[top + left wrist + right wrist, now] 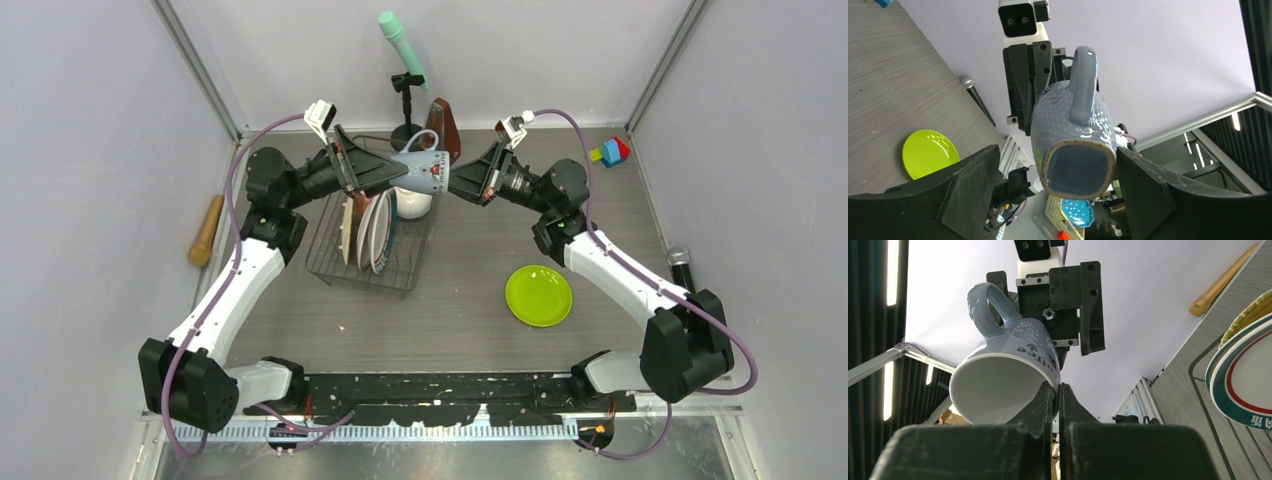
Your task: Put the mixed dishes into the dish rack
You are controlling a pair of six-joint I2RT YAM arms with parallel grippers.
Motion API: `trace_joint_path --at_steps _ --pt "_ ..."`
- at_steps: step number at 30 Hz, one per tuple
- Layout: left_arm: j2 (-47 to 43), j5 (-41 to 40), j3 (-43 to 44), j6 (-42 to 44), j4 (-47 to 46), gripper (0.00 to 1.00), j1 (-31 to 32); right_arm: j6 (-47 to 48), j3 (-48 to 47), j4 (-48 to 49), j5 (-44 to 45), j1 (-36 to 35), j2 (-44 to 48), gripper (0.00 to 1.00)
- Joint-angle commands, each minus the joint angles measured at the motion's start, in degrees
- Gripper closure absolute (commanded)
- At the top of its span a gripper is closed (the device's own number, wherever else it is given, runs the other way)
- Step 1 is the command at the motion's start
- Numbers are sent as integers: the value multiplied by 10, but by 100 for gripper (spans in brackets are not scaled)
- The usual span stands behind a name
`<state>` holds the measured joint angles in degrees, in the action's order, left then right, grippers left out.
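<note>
A blue-grey mug [425,172] hangs on its side above the far end of the dish rack [330,268]. My right gripper [455,185] is shut on its rim [1048,382], one finger inside the white interior. My left gripper [388,166] is open around the mug's base [1078,172]; its right finger [1143,190] is at the mug's side, and a gap shows at the left finger [973,185]. White plates with red-green rims [378,230] and a tan woven plate [347,225] stand in the rack, with a white bowl [412,204] at its far end. A lime-green plate [539,295] lies on the table.
A brown metronome [446,126] and a mint microphone on a stand [402,45] stand behind the rack. Toy blocks [610,152] sit at the far right. A wooden handle [207,230] lies by the left wall, and a black microphone [680,262] by the right arm.
</note>
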<state>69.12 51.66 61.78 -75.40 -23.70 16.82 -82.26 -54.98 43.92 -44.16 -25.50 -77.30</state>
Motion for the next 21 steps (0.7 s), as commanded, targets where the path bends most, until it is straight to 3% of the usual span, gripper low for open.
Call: trace_joint_path --at_steps 1,8,15,18,21 --pt "2 10 15 -18 -40 15 1 27 -39 13 0 -11 0 100" --pt "0 25 7 -18 -41 10 1 23 -50 16 5 -15 -17 100" --pt "-1 36 5 -18 -40 21 1 16 -53 23 8 -17 -29 100" --pt "-1 44 4 -14 -39 36 2 15 -52 25 8 -19 -30 100" --pt "-3 50 12 9 -19 65 2 16 -53 23 6 -21 -32 98"
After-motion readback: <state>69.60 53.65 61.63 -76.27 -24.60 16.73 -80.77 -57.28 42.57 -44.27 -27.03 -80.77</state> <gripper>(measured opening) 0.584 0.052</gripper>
